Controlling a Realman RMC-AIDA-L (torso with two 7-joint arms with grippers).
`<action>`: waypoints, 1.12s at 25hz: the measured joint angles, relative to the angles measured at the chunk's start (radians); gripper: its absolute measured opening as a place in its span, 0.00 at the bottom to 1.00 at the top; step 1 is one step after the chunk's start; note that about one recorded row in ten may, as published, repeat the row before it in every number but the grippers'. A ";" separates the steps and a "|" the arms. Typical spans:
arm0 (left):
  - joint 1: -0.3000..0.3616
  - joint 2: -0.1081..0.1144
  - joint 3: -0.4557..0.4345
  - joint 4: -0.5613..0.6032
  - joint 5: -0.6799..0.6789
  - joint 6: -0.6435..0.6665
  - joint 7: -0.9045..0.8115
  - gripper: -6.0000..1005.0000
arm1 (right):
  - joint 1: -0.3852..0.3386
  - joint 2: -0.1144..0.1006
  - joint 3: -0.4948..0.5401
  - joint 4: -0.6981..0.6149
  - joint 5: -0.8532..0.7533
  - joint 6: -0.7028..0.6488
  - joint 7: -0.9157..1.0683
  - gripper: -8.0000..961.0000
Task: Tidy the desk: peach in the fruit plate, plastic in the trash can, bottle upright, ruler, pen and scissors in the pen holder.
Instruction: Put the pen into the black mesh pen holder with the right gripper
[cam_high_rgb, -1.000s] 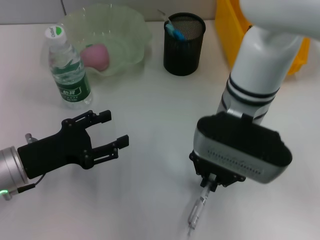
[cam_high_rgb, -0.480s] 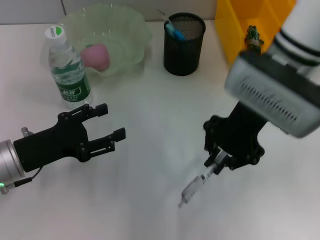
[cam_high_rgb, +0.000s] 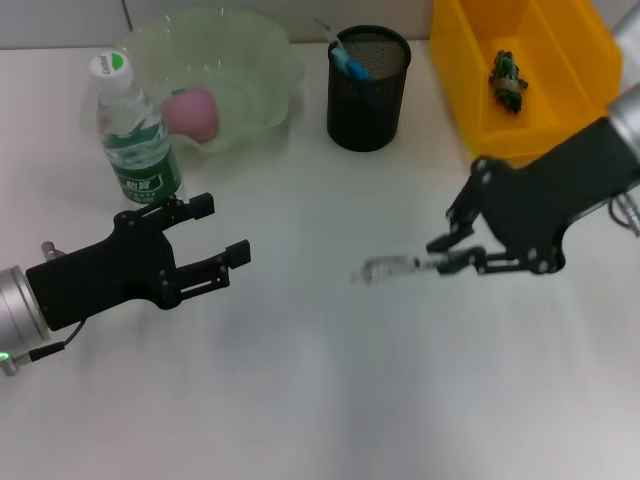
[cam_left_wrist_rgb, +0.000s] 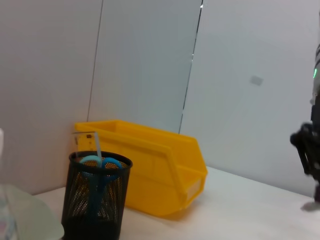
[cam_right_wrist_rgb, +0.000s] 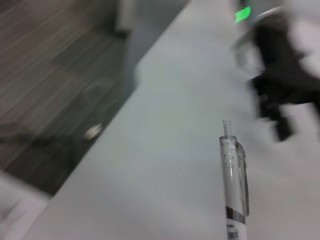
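Observation:
My right gripper (cam_high_rgb: 446, 256) is shut on the clear pen (cam_high_rgb: 392, 267), holding it tilted, its free end up, above the table's middle right; the right wrist view shows the pen (cam_right_wrist_rgb: 235, 186) close up. To the left, my left gripper (cam_high_rgb: 221, 230) hovers open and holds nothing. The black mesh pen holder (cam_high_rgb: 368, 90) at the back holds the blue-handled scissors (cam_high_rgb: 350, 64) and a clear ruler (cam_left_wrist_rgb: 95, 144). The pink peach (cam_high_rgb: 191, 112) lies in the green fruit plate (cam_high_rgb: 262, 60). Beside it the bottle (cam_high_rgb: 136, 140) stands upright. Green plastic (cam_high_rgb: 507, 76) lies in the yellow trash can (cam_high_rgb: 465, 75).
The yellow bin (cam_left_wrist_rgb: 150, 167) stands just beside the pen holder (cam_left_wrist_rgb: 95, 200) at the back right. Bare white table stretches between the two grippers and along the near side. The table's edge drops off in the right wrist view.
My right arm has swung from the near middle out to the right, lifting the pen off the table and tilting its free end up. The left gripper has drifted slightly.

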 joint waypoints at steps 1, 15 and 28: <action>0.000 -0.001 -0.002 0.000 0.000 -0.001 0.002 0.80 | 0.000 0.000 0.000 0.000 0.000 0.000 0.000 0.14; -0.025 -0.011 -0.017 -0.113 -0.078 0.013 0.127 0.80 | -0.100 -0.040 0.184 0.325 0.364 0.210 -0.006 0.14; -0.045 -0.017 -0.016 -0.260 -0.265 0.017 0.252 0.80 | -0.119 0.025 0.178 0.729 0.684 0.462 -0.240 0.14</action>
